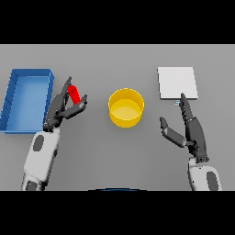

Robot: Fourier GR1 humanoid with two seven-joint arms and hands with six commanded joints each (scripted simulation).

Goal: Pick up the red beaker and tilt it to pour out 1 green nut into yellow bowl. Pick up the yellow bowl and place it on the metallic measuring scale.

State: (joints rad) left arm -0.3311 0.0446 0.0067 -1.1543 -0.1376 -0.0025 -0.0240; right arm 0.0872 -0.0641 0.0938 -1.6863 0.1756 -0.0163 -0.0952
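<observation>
You have two hands on the grey surface [96,156], the right one nearer you than the one yellow bowl [125,108], the left one about level with it. The right hand [193,131] sits right of the bowl, its fingers straight and spread, holding nothing. The left hand [64,109] is left of the bowl – its fingers open around the single red beaker [74,94]. Further left lies one blue tray [13,98]. Beyond the bowl to the right – one metallic measuring scale [177,82].

Left robot hand [64,108] is open around red beaker [74,94] (upright); yellow bowl [125,108] sits apart.
</observation>
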